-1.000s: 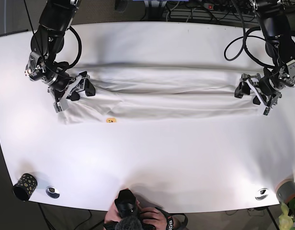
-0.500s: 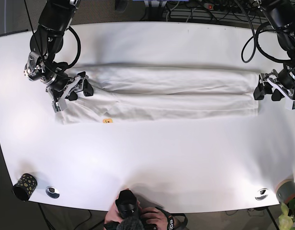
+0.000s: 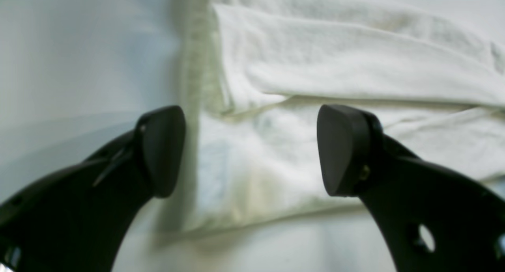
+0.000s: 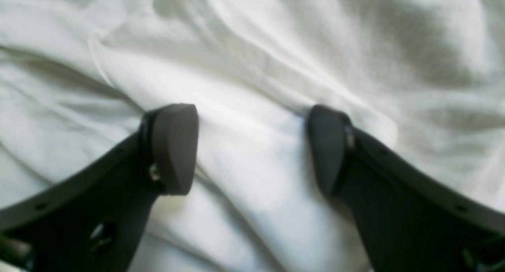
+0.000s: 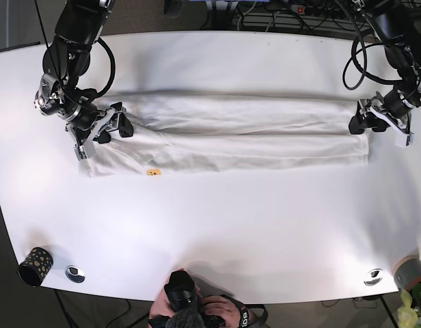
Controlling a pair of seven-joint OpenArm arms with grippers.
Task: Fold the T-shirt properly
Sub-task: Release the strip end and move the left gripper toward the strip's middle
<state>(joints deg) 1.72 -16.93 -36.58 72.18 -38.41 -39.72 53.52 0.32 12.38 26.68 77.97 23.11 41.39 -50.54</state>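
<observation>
The white T-shirt (image 5: 231, 133) lies on the white table (image 5: 217, 225) as a long folded band running left to right, with a small yellow tag (image 5: 154, 172) near its front left. My left gripper (image 5: 366, 125) is open at the shirt's right end; in the left wrist view (image 3: 250, 149) its jaws stand wide apart over the shirt's edge (image 3: 315, 67), with bare table to the left. My right gripper (image 5: 111, 126) is open over the shirt's left end; in the right wrist view (image 4: 250, 149) wrinkled cloth (image 4: 252, 67) lies between its fingers.
A dark patterned cup (image 5: 34, 265) and a metal disc (image 5: 74, 273) sit at the front left. Another disc (image 5: 373, 277) and a pot (image 5: 409, 273) sit at the front right. A person with a camera (image 5: 190, 311) is at the front edge. Cables (image 5: 286, 14) run behind the table.
My left gripper pulled away to the right of the shirt's end, then came back to its upper right corner. The shirt's right end lies flatter. My right gripper has barely moved.
</observation>
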